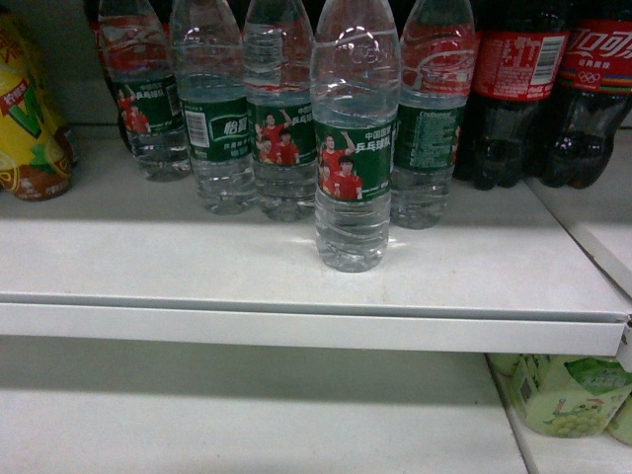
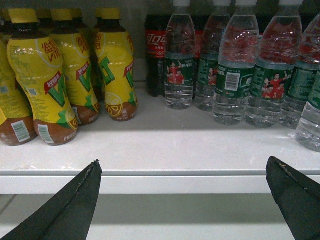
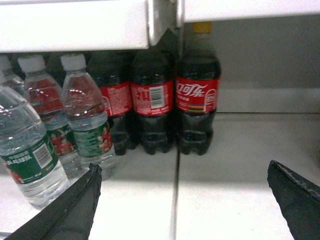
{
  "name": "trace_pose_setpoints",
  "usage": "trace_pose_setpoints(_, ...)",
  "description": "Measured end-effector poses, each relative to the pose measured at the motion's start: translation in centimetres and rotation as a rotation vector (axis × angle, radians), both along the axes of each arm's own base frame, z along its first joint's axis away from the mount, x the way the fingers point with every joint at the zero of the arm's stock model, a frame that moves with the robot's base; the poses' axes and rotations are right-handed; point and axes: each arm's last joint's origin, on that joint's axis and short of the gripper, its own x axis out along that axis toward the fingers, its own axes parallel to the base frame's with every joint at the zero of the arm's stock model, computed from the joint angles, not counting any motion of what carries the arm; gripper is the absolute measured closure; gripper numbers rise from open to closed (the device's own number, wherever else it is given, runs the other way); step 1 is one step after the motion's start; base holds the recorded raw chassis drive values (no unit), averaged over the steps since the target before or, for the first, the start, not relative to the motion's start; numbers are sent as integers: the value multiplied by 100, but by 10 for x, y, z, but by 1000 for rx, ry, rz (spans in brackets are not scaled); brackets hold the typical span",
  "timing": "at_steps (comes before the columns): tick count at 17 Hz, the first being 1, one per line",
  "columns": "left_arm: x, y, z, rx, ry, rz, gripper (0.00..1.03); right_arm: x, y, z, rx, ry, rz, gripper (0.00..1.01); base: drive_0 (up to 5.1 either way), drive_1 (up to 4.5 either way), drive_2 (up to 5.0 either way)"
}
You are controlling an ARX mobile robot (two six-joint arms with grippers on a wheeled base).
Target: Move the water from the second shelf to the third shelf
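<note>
- The left gripper is hanging just in front of the shelf, below its front lip, with its fingers spread wide and holding nothing; it is facing the shelf squarely, level, as if lining up for a reach.
- The right gripper is hovering in front of the shelf's right part, fingers likewise spread wide and empty, pointing in towards the back wall past the seam between two shelf boards.
- Neither arm is showing in the head view, so both are probably sitting back from the bottles.
- One water bottle is standing upright alone, nearer the front edge than the rest and about midway along it; that is likely making it the easiest to take, since fingers can close round it without knocking its neighbours.
- Behind it, a row of matching water bottles is standing close together towards the back.
- Cola bottles are standing at the back right, and yellow drink bottles at the back left.
- A lower shelf is lying beneath, probably the destination.
</note>
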Motion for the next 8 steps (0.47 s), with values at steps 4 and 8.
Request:
trace_pose_setpoints(4, 0, 0, 0, 0, 0, 0, 5, 23, 22, -12, -9, 43, 99, 3, 0, 0, 0)
trace_pose_setpoints(8, 0, 0, 0, 0, 0, 0, 5, 87, 113, -54, -41, 143, 364, 3, 0, 0, 0)
